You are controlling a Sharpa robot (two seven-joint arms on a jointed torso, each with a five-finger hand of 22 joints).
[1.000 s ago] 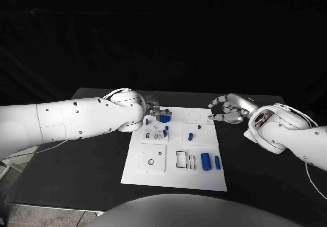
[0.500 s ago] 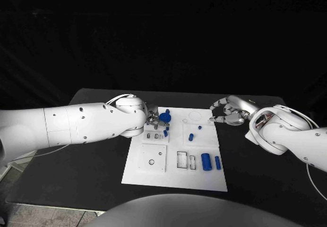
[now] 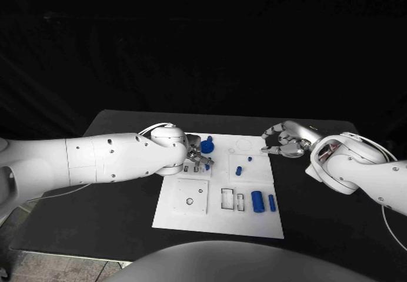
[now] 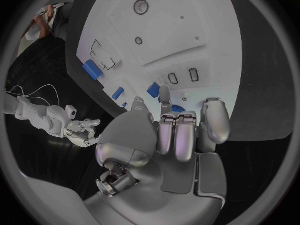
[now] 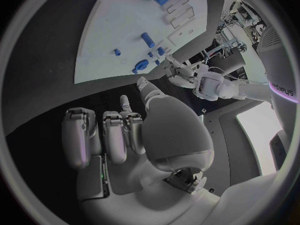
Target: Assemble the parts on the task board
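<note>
Left hand (image 3: 197, 154) over the far-left part of the task board (image 3: 216, 220), fingers (image 4: 180, 137) curled together; a round blue part (image 3: 207, 147) lies on the board, beyond and below the fingertips, not gripped. Board lies mid-bench (image 3: 110, 205); two blue cylinders (image 3: 263, 202) lie near its right edge, smaller blue pieces (image 3: 238, 171) mid-board. Right hand (image 3: 284, 143) off the board's far-right corner, fingers curled in, holding nothing.
</note>
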